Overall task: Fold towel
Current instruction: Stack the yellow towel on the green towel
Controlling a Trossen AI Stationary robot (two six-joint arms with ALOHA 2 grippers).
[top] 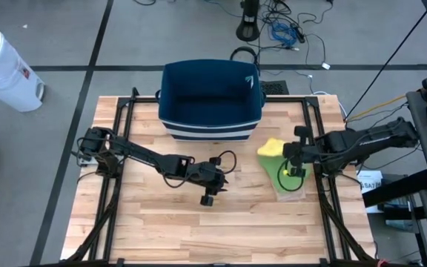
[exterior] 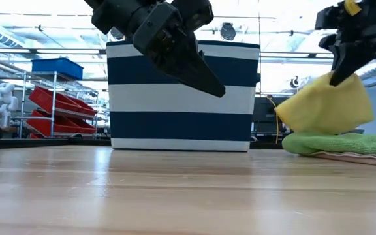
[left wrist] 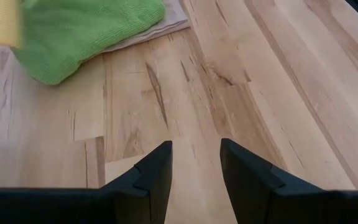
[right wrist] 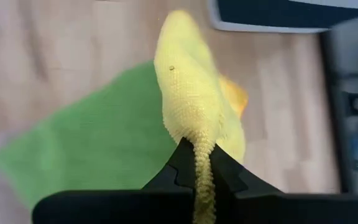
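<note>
The right end effector (right wrist: pixel 196 163) is clamped on a fold of the yellow towel (exterior: pixel 325 104), holding it lifted above the stack of folded cloths at the right side of the bench (top: pixel 161 222). The towel's lower part hangs in the air above the green towel (exterior: pixel 344 142) on top of that stack, with a pale cloth (left wrist: pixel 166 25) under it. The left end effector (left wrist: pixel 196 168) hangs over bare wood near the middle of the bench, its fingers apart and gripping nothing. The navy-and-white striped basket (top: pixel 210 100) stands at the far edge.

The pinch takes only a narrow bunch of fabric, so the yellow towel could slip free or hang twisted and fold crooked. Because its lower part hangs above the green towel, lowering it and pulling it sideways could drag that cloth and spoil the stack.
</note>
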